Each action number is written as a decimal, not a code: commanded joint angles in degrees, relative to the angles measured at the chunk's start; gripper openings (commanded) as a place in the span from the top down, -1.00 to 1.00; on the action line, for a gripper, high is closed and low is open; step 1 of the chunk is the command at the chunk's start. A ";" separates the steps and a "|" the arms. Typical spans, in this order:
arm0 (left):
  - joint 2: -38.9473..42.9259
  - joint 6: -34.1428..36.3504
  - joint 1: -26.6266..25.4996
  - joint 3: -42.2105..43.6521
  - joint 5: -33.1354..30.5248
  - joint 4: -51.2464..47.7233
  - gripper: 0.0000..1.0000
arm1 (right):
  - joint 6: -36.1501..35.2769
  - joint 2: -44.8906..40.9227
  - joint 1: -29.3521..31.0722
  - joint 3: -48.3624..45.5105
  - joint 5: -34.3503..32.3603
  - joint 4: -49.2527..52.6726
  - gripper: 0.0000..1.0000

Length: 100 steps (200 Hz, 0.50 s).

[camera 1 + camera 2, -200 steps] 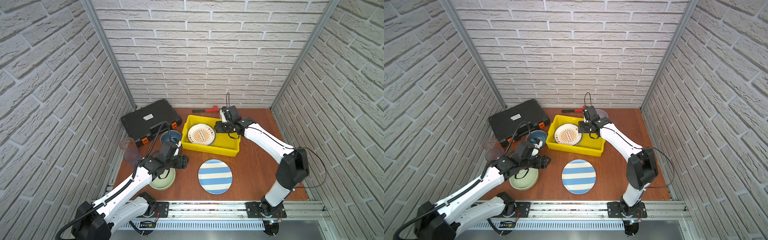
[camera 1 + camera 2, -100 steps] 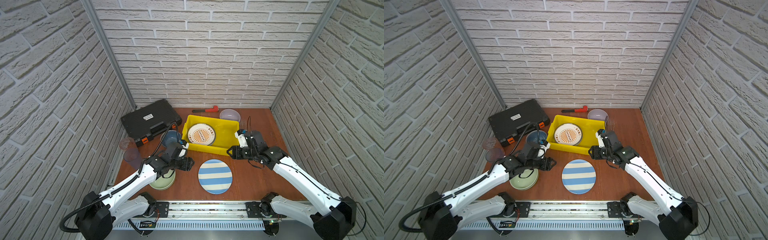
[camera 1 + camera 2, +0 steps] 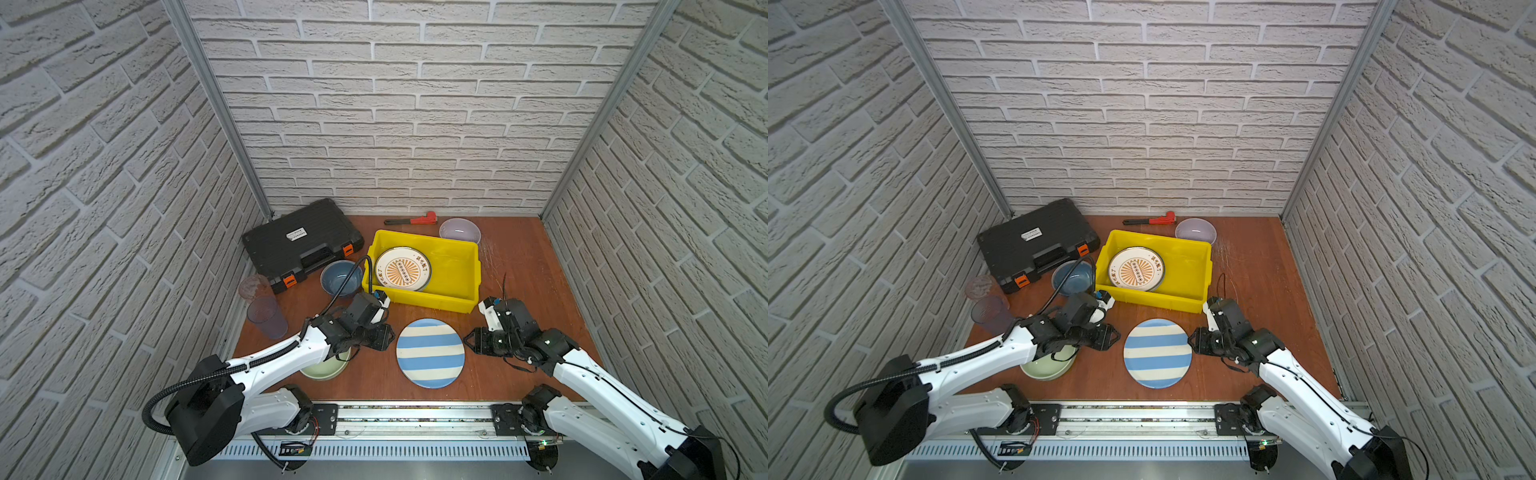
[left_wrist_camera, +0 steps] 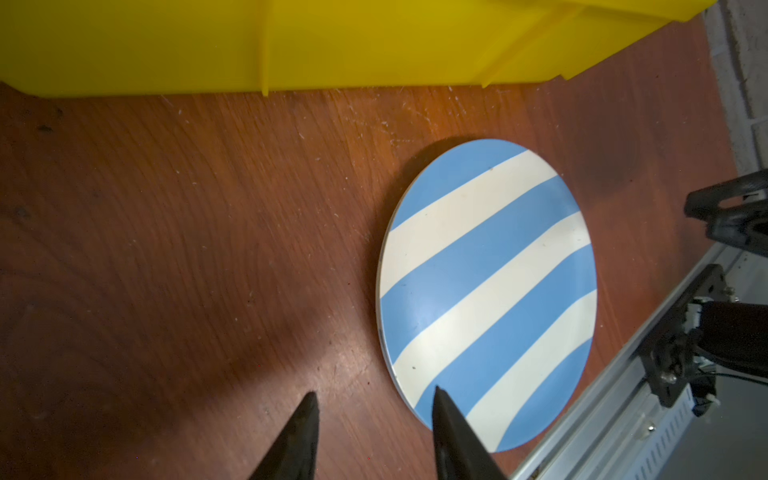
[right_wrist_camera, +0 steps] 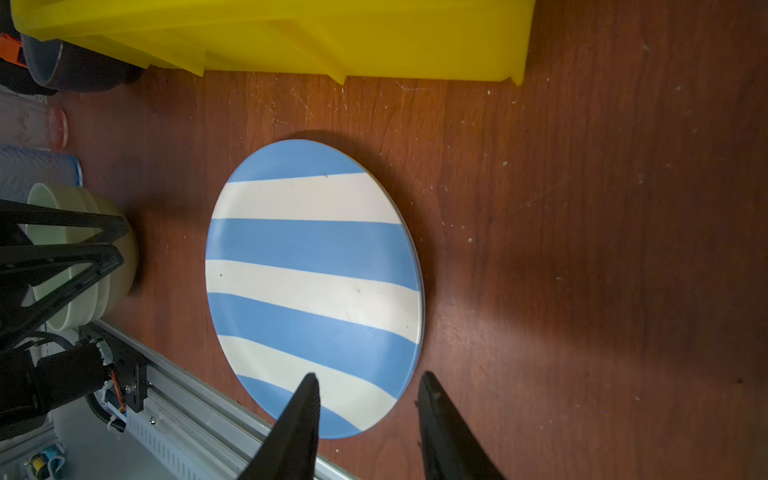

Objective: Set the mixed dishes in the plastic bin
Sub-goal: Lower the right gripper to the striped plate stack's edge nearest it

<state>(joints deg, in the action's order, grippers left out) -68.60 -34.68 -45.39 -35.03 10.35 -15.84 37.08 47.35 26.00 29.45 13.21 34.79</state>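
**Two grippers flank the striped plate, neither gripping**

In both top views the blue-white striped plate (image 3: 430, 352) lies flat on the wooden table (image 3: 519, 266) in the lower middle of the frame. It is just below the yellow bin (image 3: 419, 297) and apart from it. My left gripper (image 3: 388, 336) sits at the plate's left edge and my right gripper (image 3: 467, 338) at its right edge. Each wrist view shows the jaws partly apart with nothing between them, one fingertip over the plate's rim and the other over bare wood. So neither hand has hold of anything.

I read the step in hand as getting a grip on a thin, flat plate, which gives the fingers little to bite on. I would keep both grippers low and use one as a stop. The other can nudge the plate until its rim rides up between the pads, and only then close. After that I would lift level, clear the bin's near wall, and lay the plate on the orange sunburst plate (image 3: 402, 267) in the bin's left half. The pale green bowl (image 3: 324, 368) lies under my left arm, so I would avoid sweeping that way.
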 commanded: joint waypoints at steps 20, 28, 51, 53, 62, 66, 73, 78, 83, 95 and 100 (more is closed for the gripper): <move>-3.24 -0.83 -1.24 1.13 0.10 5.46 0.24 | 4.36 -0.99 0.46 -5.49 0.87 -6.68 0.29; -3.90 -0.83 -1.42 1.18 0.20 5.72 0.28 | 4.94 -1.10 0.54 -6.59 1.06 -8.07 0.31; -5.55 -0.72 -1.80 1.34 0.51 6.64 0.33 | 5.55 -0.57 0.54 -8.17 1.53 -9.86 0.35; -5.70 -0.74 -1.81 1.36 0.54 6.68 0.33 | 5.50 -0.48 0.54 -8.24 1.55 -9.94 0.36; -6.30 -0.82 -1.80 1.58 0.62 7.12 0.35 | 5.46 -0.17 0.58 -8.40 1.72 -10.15 0.37; -6.55 -0.83 -1.82 1.62 0.70 7.34 0.36 | 5.46 -0.01 0.63 -8.51 1.89 -10.38 0.39; -7.00 -0.83 -1.89 1.71 0.81 7.60 0.38 | 5.37 0.25 0.63 -8.70 2.17 -10.82 0.40; -7.23 -0.92 -1.90 1.80 0.81 7.75 0.39 | 5.36 0.41 0.60 -8.84 2.38 -11.15 0.41; -7.49 -0.92 -1.94 1.87 0.88 7.97 0.39 | 5.45 0.65 0.59 -8.96 2.62 -11.50 0.41; -8.03 -0.92 -1.99 2.04 1.15 8.52 0.41 | 5.45 1.22 0.64 -9.15 3.14 -12.22 0.42; -8.36 -0.92 -1.99 2.14 1.33 8.87 0.41 | 5.46 1.54 0.68 -9.22 3.41 -12.56 0.43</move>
<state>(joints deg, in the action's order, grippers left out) -75.77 -35.68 -47.03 -34.04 10.85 -10.46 41.82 47.97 26.11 20.97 15.00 26.57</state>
